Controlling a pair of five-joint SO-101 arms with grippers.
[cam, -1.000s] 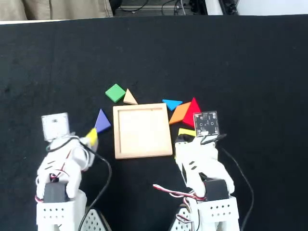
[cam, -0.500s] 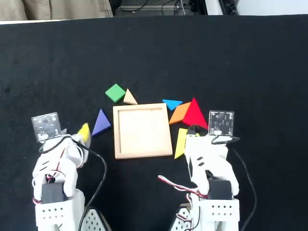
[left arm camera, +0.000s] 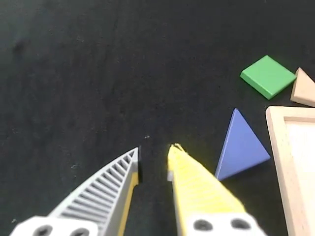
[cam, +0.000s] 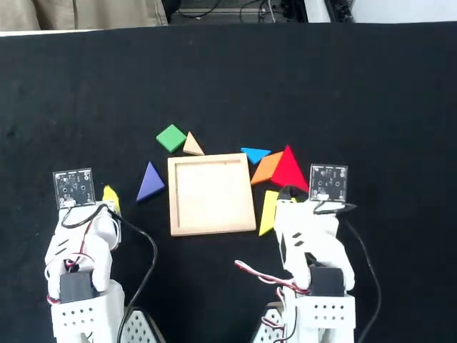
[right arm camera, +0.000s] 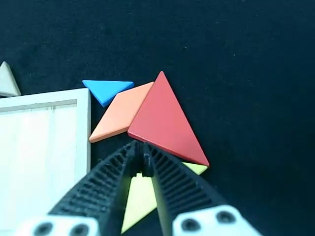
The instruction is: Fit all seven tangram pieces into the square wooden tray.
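A black cloth with a soft, matte weave covers the bench (cam: 228,78). Beyond its far edge are beige fabric at the left and dark cables toward the middle. Near the front left corner, the left gripper (left arm camera: 153,150) hangs over bare cloth. Its ribbed grey finger and yellow finger are slightly parted, with nothing between them. Just beside it, toward the middle, lies a flat violet-blue triangle (cam: 151,182). Farther back are a green square (cam: 171,138) and a small tan triangle (cam: 193,145), almost touching each other. The tan one is near the tray's far left corner. The square wooden tray (cam: 173,196) sits in the middle of the bench. It is pale, smooth and has a low rim. All seven painted pieces lie outside it on the cloth. Off its far right corner is a small blue triangle (cam: 255,153), then a slanted four-sided orange piece (cam: 266,168). A large red triangle (cam: 289,170) lies flush against the orange one. A yellow piece (cam: 269,211) lies along the tray's right edge, touching the red triangle. The right gripper (right arm camera: 140,146) hovers over this yellow piece. Its black ribbed fingers are pressed together at the tips, right at the red triangle's near edge, gripping nothing.
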